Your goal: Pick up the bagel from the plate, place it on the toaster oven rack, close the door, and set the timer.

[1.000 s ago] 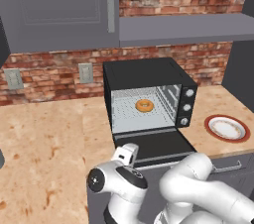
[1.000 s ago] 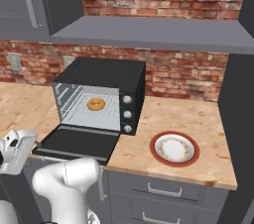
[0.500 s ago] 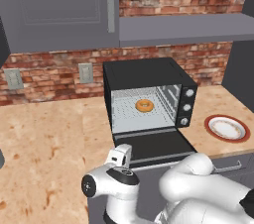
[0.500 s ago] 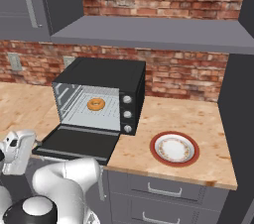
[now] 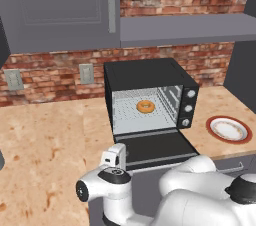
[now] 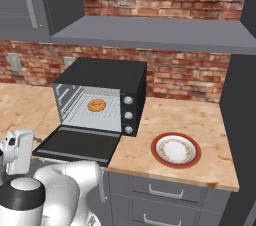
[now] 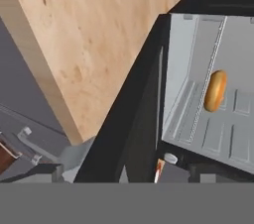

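We see the bagel [image 5: 145, 106] already lying on the rack [image 5: 142, 114] in the toaster oven [image 6: 107, 76]. Our gripper [image 5: 114, 157], jaws spread and empty, has dropped beside the lowered door [image 5: 155, 149], so closing comes next.

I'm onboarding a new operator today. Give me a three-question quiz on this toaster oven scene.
1. True or false: the bagel lies on the rack inside the toaster oven.
2. Is the door A) shut or B) folded down open?
3. What lies on the plate?

Key: 1 true. 2 B. 3 Nothing; it is bare.
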Robot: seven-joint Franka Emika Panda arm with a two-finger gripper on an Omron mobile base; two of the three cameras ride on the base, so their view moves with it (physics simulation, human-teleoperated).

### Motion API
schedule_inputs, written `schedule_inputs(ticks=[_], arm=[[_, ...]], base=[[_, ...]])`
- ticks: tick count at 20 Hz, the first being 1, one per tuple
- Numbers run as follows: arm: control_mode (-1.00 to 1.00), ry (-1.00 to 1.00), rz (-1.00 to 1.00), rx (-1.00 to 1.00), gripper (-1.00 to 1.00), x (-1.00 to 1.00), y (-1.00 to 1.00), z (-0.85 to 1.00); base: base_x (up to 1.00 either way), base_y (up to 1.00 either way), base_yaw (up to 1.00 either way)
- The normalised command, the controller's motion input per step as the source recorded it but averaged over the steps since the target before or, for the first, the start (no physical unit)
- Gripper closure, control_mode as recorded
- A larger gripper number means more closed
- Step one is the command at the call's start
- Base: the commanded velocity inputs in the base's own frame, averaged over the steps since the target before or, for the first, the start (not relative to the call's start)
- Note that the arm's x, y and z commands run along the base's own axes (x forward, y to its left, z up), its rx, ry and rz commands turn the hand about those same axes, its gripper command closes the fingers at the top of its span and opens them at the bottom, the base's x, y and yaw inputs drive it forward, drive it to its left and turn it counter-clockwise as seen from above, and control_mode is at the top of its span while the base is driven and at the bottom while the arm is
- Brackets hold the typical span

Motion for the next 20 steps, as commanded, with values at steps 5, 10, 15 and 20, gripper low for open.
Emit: schedule_inputs(ticks=[5, 10, 15, 20], arm=[[-1.0, -0.11, 0.01, -0.13, -1.0, 0.06, 0.09, 0.0], [-1.0, -0.15, 0.0, -0.11, -1.0, 0.13, 0.05, 0.17], [-1.0, -0.12, 0.0, -0.07, -1.0, 0.42, 0.0, 0.39], [-1.0, -0.1, 0.0, -0.05, -1.0, 0.56, 0.0, 0.58]], base=[[0.0, 0.0, 0.0], [0.0, 0.0, 0.0], [0.0, 0.0, 0.0], [0.0, 0.0, 0.0]])
